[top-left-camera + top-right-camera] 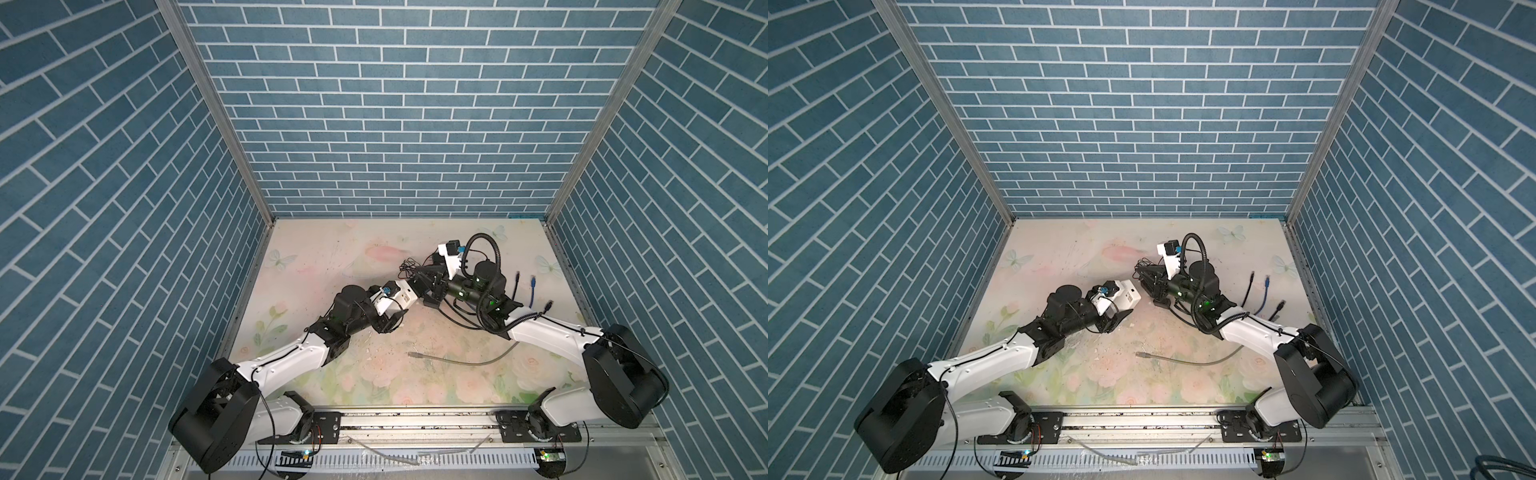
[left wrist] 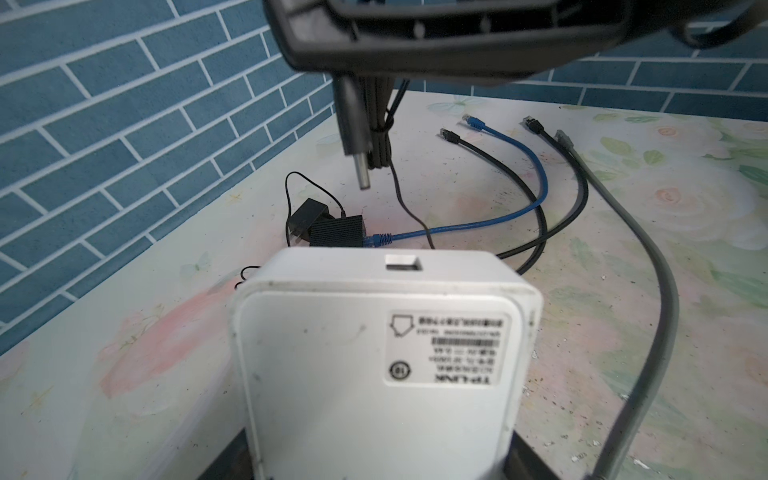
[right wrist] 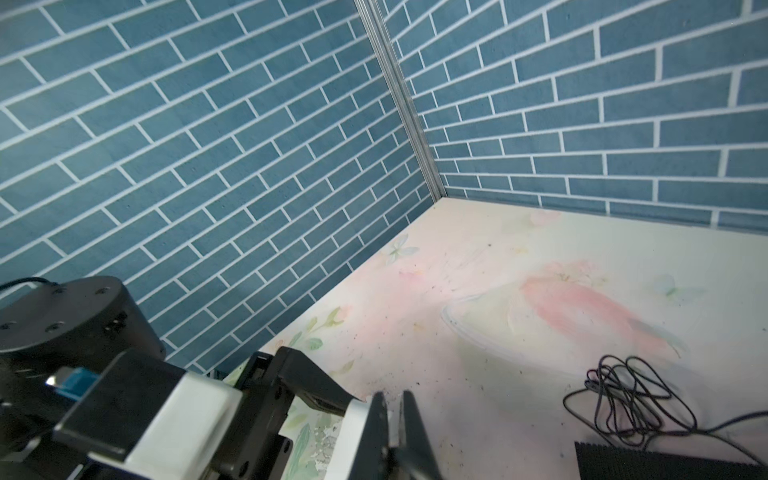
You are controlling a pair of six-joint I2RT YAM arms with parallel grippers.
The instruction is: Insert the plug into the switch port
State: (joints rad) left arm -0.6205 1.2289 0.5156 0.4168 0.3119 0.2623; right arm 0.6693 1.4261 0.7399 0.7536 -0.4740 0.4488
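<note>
Left fingers (image 2: 226,463) are spread wide and squeeze the white switch (image 2: 374,353) from both sides. Right fingers (image 3: 376,428) are pressed close together. They pinch the plug (image 2: 354,124), with a bunch of thin black wire (image 2: 380,137) beside it.

Blue brick walls (image 1: 395,104) stand all around. Below them is the table (image 1: 316,249) with pink flowers on it. The left arm (image 1: 291,357) and the right arm (image 1: 548,328) both reach toward the middle of the table. In both top views their ends come very near each other there.

Next comes the white switch. Past it, a small black box (image 2: 338,230) sits on the table. A blue cable (image 2: 440,230) is stuck in the box and a black charger (image 2: 305,214) lies just beside it. Black cables (image 2: 585,191) and a grey cable (image 2: 667,274) lie loose nearby.

The plug is dark with a shiny silver tip (image 2: 363,174). It sticks out of the right fingers and points toward the end of the switch. The port (image 2: 402,263) is a little slot on that end. The tip is near the port but off to one side, with a gap between them.
</note>
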